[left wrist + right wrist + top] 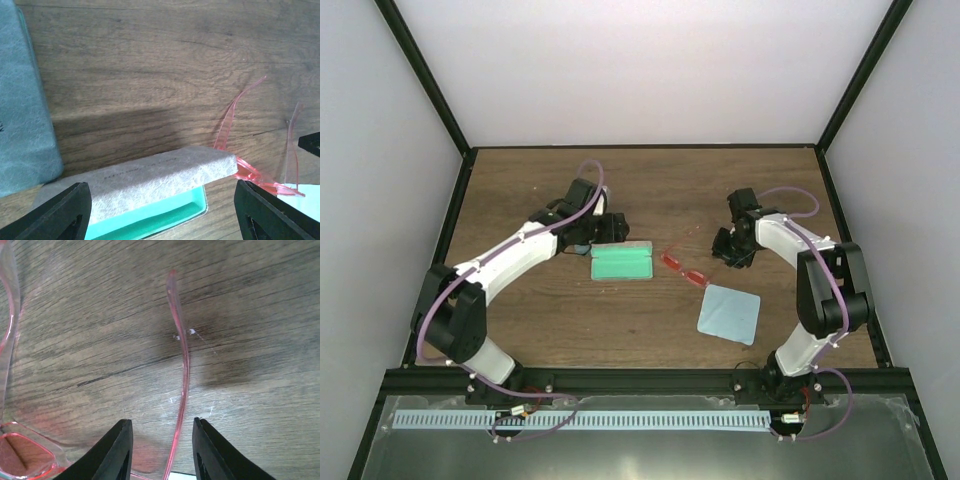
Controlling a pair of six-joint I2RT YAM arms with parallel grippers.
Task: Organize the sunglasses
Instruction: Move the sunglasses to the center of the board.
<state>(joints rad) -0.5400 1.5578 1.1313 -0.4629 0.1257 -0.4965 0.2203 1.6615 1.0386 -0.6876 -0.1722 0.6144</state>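
At the right gripper (162,442): black fingers (112,450) parted, clamped on nothing, straddling one slender pink arm of the sunglasses (184,365), with a narrow gap on either side. At lower left of the right wrist view, a red-rimmed lens; along the left edge, the second arm. In the top view, sunglasses unfolded on the brown table (520,190), just right of centre, arms spread toward the upper right, front just beside the upper left corner of a light-blue cloth (729,313).

At the left gripper (160,205): fingers far apart in the lower corners of the left wrist view, flanking the grey textured edge of an open case (165,175) with green lining. Cannot tell whether pressed against the ends of that edge or merely beside them. In the top view, the open case at centre, just left of the sunglasses. At upper left of the left wrist view, a second, blue-grey case (25,100), apart from the green-lined one.
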